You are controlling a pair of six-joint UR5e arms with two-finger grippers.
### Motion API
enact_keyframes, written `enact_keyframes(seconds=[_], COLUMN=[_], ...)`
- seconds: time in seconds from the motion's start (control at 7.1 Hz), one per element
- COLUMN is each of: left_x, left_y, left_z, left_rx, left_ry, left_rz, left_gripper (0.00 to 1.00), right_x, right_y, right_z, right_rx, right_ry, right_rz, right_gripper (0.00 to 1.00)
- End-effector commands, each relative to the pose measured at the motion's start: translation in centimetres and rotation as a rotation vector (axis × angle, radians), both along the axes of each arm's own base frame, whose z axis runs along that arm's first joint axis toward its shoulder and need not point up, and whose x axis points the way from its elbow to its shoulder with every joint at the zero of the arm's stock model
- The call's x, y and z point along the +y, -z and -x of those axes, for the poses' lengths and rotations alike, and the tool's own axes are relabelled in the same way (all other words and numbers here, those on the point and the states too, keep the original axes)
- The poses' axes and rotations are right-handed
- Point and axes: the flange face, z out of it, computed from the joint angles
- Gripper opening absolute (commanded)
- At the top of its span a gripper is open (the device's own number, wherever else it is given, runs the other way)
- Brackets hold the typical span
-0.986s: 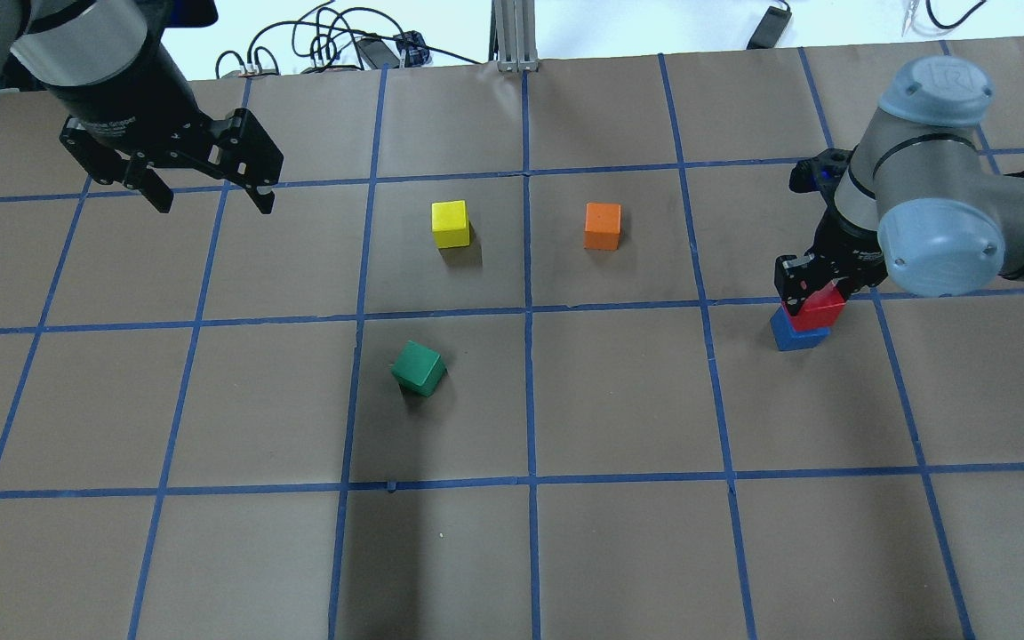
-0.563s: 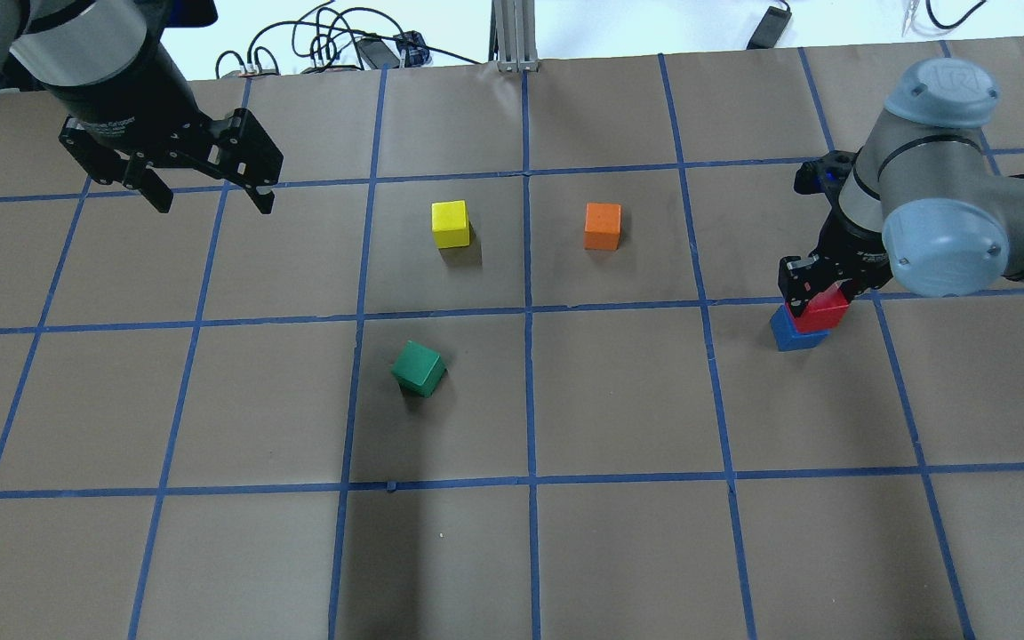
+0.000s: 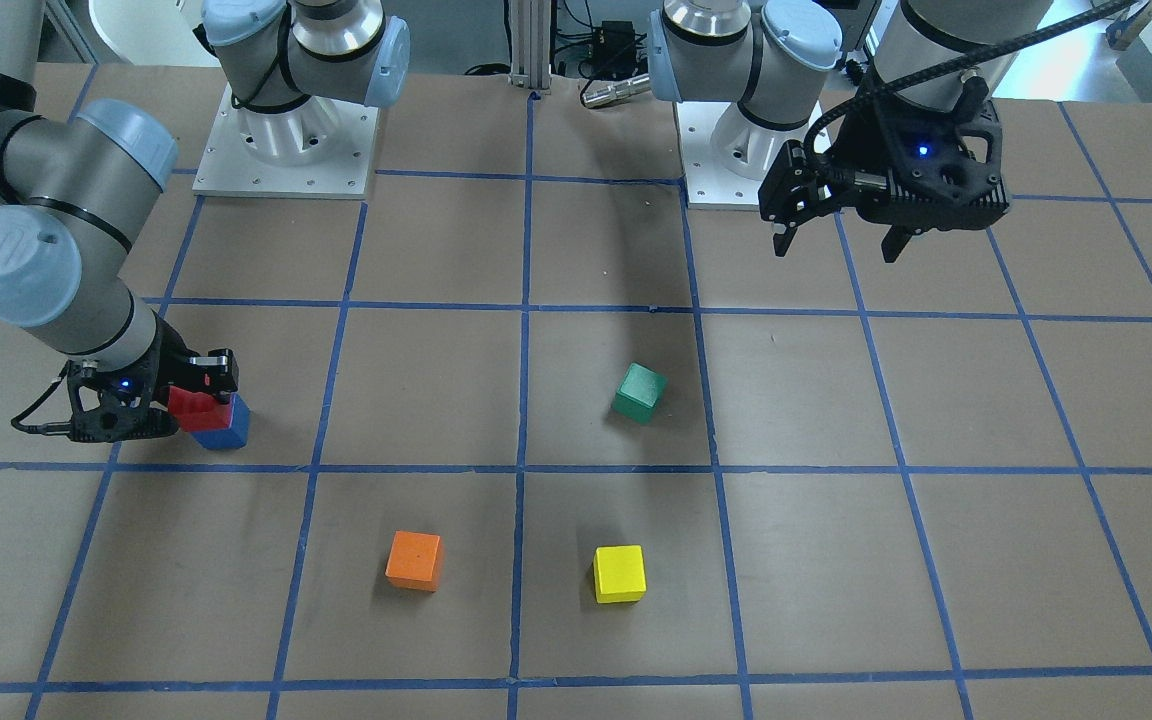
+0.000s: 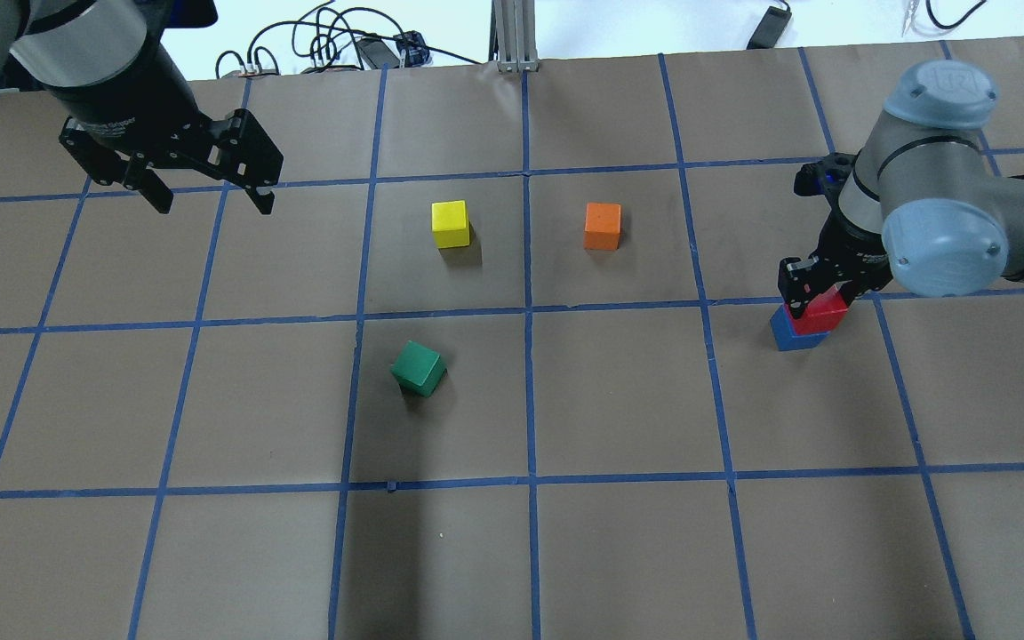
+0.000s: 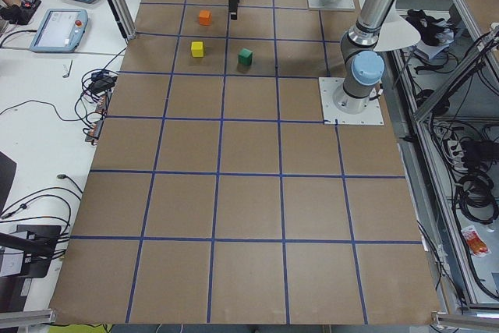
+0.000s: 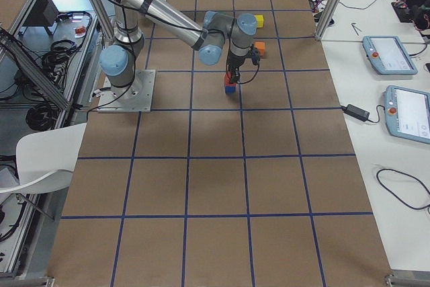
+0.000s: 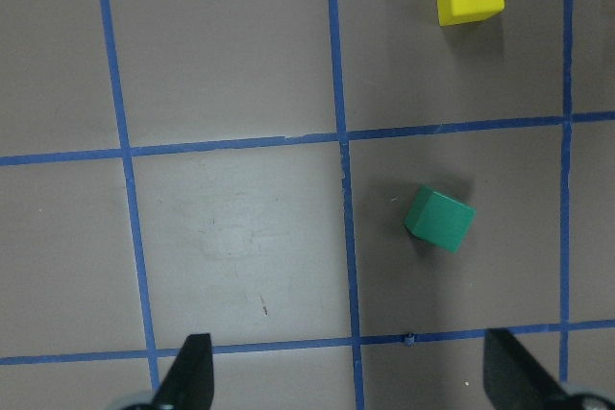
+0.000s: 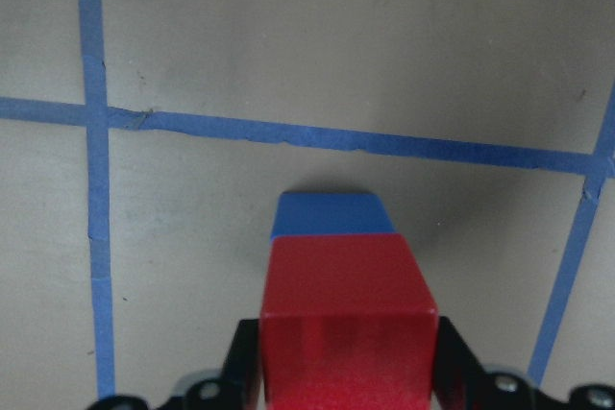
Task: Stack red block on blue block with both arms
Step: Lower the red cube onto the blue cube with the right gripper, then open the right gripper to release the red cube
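The red block (image 4: 825, 313) is between the fingers of my right gripper (image 4: 819, 304), which is shut on it. It is held right over the blue block (image 4: 795, 338) at the table's right side. I cannot tell whether the two blocks touch. In the right wrist view the red block (image 8: 346, 314) covers most of the blue block (image 8: 332, 215). The front view shows the red block (image 3: 198, 408) over the blue block (image 3: 233, 430). My left gripper (image 4: 212, 203) is open and empty, hovering above the far left of the table.
A yellow block (image 4: 450, 224) and an orange block (image 4: 602, 226) stand in the middle squares. A tilted green block (image 4: 418, 368) lies nearer the robot. Cables lie past the table's far edge. Blue tape marks a grid on the brown table (image 4: 619, 533).
My right gripper has shifted slightly to the right with the red block, staying over the blue block. The left arm has not moved.
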Motion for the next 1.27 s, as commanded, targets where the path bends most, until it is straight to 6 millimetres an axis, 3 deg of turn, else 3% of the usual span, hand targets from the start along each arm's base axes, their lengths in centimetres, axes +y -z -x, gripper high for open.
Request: enact_keyframes(seconds=[0.0,0.28,0.7,0.85,0.99,1.13], left_x=[0.0,0.1,0.1,0.1,0.1,0.1], left_y=[0.0,-0.1,-0.1,-0.1,-0.1,-0.1], left_z=[0.0,0.0,0.0,0.0,0.0,0.0], left_rx=[0.0,0.0,0.0,0.0,0.0,0.0], left_ry=[0.0,0.0,0.0,0.0,0.0,0.0], left_rz=[0.0,0.001,0.001,0.003,0.001,0.001], left_gripper=[1.0,1.0,1.0,1.0,1.0,1.0], right_x=[0.1,-0.3,-1.9,-2.5,-2.4,-1.6], right_y=[-0.3,-2.6,-14.4,-18.5,-21.4,-22.9], right_z=[0.1,0.7,-1.1,-3.2,-6.7,-10.1], right_rx=[0.002,0.062,0.012,0.004,0.017,0.025], right_ry=[0.003,-0.002,0.086,0.136,0.155,0.15], right_rz=[-0.002,0.015,-0.018,-0.008,0.01,0.029], right_gripper=[1.0,1.0,1.0,1.0,1.0,1.0])
